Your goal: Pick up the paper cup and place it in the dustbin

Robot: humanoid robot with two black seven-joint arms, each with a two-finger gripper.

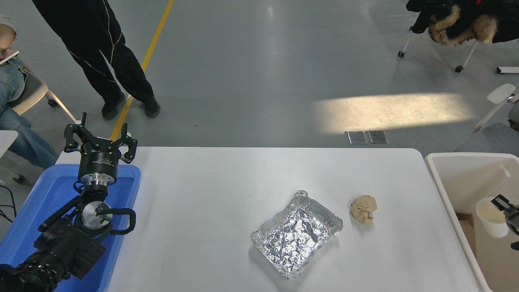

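paper cup (491, 216) upright over dustbin (440, 190), rim seemingly being released by right gripper (507, 209) at frame edge; left gripper (99, 140) parked, fingers apart

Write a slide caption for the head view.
Right gripper releases paper cup over the dustbin.

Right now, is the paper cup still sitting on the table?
No, the paper cup is over the inside of the dustbin with the right gripper at its rim, off the table.
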